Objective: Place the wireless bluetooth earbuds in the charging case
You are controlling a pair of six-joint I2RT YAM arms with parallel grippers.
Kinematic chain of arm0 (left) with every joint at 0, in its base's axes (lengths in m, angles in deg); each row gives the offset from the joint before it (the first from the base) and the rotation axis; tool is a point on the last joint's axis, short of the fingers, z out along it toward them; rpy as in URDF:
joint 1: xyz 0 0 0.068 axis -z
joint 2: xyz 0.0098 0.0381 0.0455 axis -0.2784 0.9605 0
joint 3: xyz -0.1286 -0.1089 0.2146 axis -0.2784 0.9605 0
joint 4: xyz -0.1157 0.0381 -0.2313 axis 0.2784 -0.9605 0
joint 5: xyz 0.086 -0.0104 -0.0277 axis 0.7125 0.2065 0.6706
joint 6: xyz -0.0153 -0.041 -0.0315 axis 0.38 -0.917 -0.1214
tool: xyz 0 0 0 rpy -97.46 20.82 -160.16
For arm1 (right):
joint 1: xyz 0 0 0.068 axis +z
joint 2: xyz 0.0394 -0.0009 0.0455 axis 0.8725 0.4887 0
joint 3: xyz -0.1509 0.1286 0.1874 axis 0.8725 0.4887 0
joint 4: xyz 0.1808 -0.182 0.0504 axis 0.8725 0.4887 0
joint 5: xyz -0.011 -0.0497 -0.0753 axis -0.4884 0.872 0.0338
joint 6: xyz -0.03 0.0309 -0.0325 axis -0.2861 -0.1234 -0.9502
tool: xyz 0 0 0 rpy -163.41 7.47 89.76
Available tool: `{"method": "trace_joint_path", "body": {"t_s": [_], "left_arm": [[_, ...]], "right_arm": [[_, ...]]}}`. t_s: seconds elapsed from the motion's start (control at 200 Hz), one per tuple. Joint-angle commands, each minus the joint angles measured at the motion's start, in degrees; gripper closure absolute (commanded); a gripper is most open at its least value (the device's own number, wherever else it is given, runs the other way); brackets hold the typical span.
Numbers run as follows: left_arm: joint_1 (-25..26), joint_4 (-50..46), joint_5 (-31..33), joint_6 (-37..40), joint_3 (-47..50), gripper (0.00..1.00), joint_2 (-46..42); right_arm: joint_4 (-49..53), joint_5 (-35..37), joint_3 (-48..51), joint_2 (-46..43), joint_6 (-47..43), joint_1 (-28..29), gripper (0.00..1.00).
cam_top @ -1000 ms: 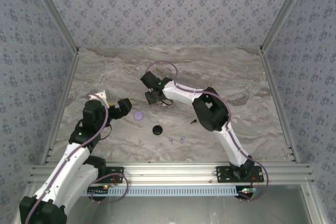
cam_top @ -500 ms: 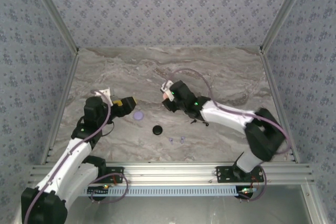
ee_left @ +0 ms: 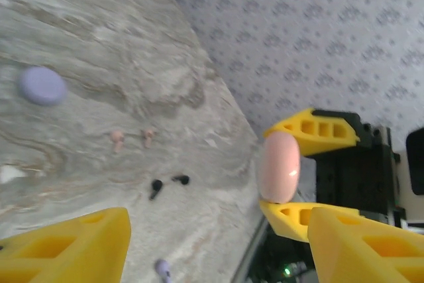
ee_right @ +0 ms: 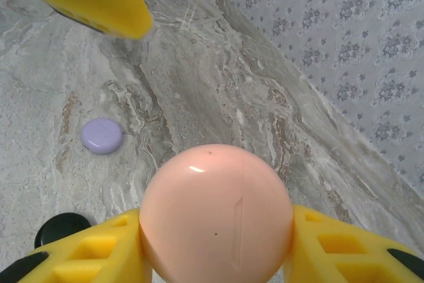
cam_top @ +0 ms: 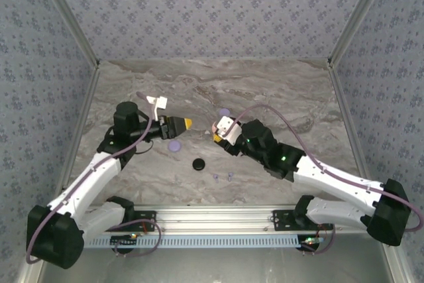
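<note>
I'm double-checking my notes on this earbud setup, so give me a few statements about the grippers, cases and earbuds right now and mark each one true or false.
1. The right gripper is closed on a pink round case. True.
2. The left gripper holds the black case. False: its jaws are apart with nothing between them, and the black case lies on the table.
3. A lavender case lies on the table near the left gripper. True.
4. The black earbuds sit inside the pink round case. False: they lie loose on the table.
</note>
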Motion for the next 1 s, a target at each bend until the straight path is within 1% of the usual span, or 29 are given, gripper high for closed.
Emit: {"method": "trace_joint_path", "body": {"t_s": [0.0, 0.16, 0.405, 0.49, 0.63, 0.994], "left_arm": [[3.27, 3.14, -4.37, 1.38, -3.28, 0.29, 1.90], [6.88, 4.04, -4.50, 1.77, -6.07, 0.30, 6.29], [10.50, 4.91, -6.17, 2.21, -8.96, 0.41, 12.16], [11.24, 4.63, -6.84, 2.84, -9.81, 0.44, 13.33], [12.06, 4.28, -7.48, 3.68, -10.59, 0.46, 14.25], [13.33, 3.03, -8.83, 5.28, -11.58, 0.57, 15.85]], "right_arm": [[2.09, 1.76, -0.78, -0.41, -2.83, 0.82, 0.52], [2.50, 2.61, -2.08, -0.37, -3.81, 1.82, 0.52], [2.36, 2.55, -2.39, -0.55, -3.52, 2.27, 0.52], [1.97, 2.61, -2.28, -0.63, -3.39, 2.24, 0.52], [1.16, 2.42, -2.08, -0.82, -2.85, 1.97, 0.52], [-0.03, 1.33, -2.09, -0.71, -2.23, 1.31, 0.52]]}}
